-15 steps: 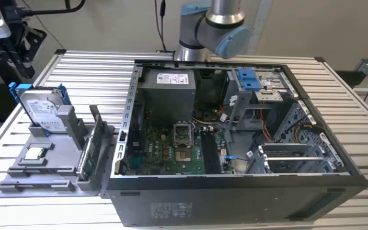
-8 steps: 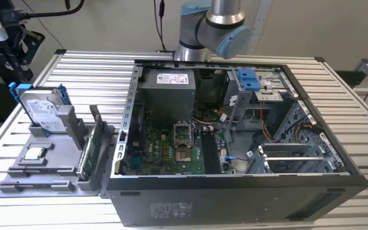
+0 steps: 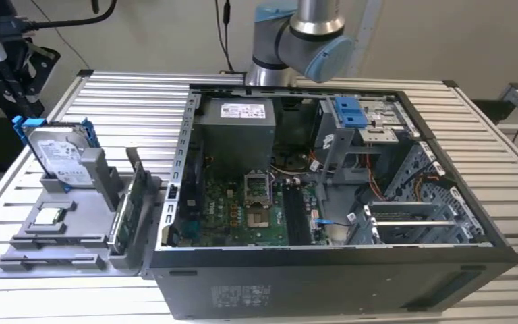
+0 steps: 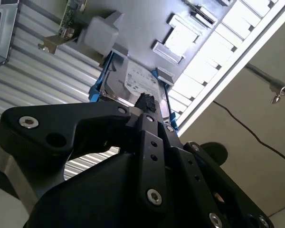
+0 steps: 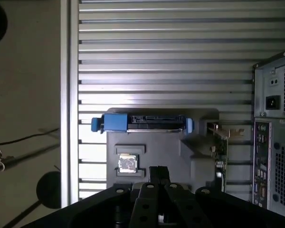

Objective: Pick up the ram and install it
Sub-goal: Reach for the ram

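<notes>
Dark ram [image 3: 135,170] stands in the grey holder [image 3: 25,264] — well apart from the hand [image 5: 157,172], pressed together and empty.

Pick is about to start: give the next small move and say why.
Probably slide the gripper toward the front of the holder. In the first wrist view it hangs over the gray holder near the processor chip, while in the exterior view the ram stands at the holder's front edge, untouched.
</notes>
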You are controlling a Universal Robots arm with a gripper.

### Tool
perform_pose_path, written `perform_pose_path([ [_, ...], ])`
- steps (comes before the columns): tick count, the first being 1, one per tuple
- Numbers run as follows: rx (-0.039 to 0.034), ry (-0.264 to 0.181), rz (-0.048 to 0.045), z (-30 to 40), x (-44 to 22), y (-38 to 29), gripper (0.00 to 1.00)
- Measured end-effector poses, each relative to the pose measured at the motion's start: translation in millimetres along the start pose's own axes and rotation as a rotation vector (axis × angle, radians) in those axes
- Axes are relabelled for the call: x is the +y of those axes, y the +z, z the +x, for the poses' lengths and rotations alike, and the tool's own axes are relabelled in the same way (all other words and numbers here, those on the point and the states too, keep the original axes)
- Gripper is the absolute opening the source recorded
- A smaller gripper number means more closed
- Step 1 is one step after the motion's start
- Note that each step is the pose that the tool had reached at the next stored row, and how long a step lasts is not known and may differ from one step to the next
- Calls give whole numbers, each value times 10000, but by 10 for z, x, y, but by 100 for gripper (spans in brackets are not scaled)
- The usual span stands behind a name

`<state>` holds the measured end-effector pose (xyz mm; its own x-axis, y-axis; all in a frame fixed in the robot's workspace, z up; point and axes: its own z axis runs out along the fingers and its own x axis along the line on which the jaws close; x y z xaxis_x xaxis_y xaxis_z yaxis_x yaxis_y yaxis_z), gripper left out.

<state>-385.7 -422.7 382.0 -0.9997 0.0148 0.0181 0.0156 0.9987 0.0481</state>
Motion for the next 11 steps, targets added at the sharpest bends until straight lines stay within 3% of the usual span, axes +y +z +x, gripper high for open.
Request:
perform_pose_path([
  [11,0,0,0,14,-171,0,11],
])
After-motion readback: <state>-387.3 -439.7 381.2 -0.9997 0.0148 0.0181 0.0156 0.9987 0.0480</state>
